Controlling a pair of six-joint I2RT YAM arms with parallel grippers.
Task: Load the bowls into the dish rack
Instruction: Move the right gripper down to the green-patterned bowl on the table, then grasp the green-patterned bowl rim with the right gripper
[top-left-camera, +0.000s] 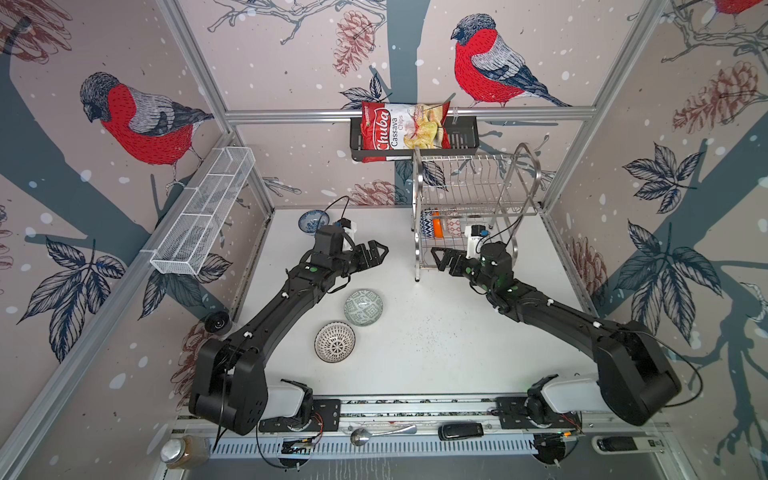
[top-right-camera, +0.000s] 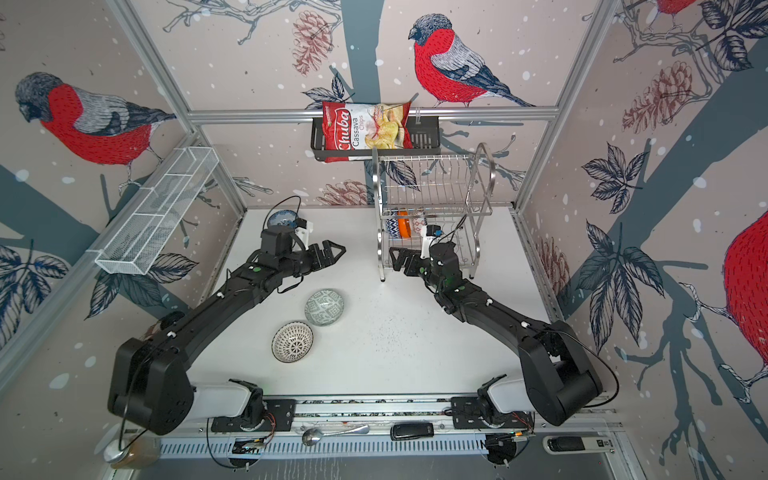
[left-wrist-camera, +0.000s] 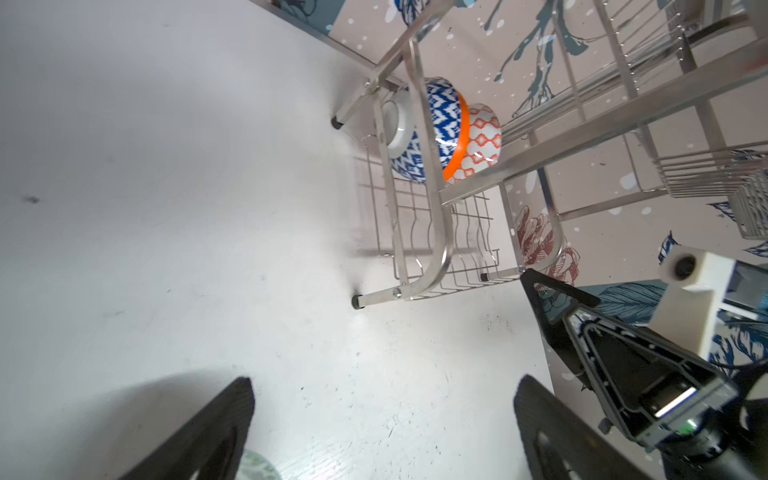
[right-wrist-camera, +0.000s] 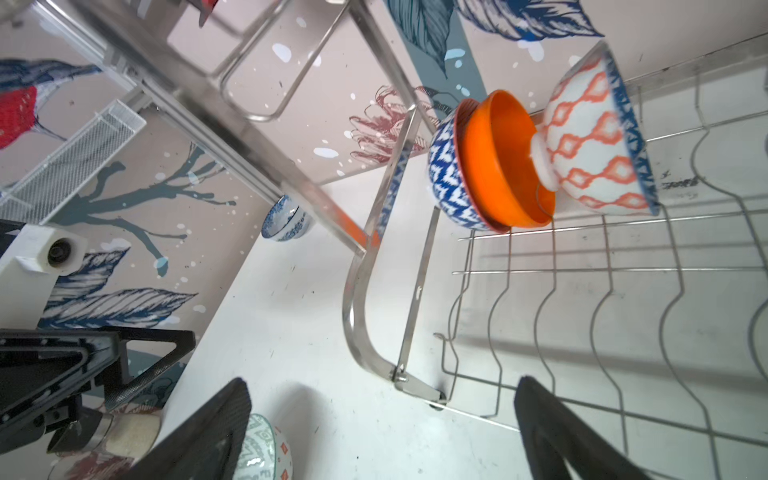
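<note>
L end effector (top-left-camera: 376, 254) & R end effector (top-left-camera: 438, 258) gape wide, empty, set for next pick; racked bowls (right-wrist-camera: 498, 166) stand edge-on in rack (top-left-camera: 416, 195) slots at 1 o'clock, while dotted bowl (top-left-camera: 335, 341), grey-green bowl (top-left-camera: 363, 306), floral bowl (top-left-camera: 312, 221) wait on worktop (top-left-camera: 436, 353) at 8, 9, 11.

White table (top-left-camera: 436, 357): dish rack (top-left-camera: 498, 213), three bowls (top-left-camera: 363, 306)

Both top views look steeply down from high over the near edge of the white table (top-left-camera: 436, 345). They take in the whole cell, with the dish rack (top-left-camera: 469, 195) right of centre in the upper half of the frame. The left wrist camera looks low across the table at the rack from a little way off. The right wrist camera sits close at its lower shelf. Both wrist views share the blue-patterned bowl (left-wrist-camera: 446, 124).
</note>
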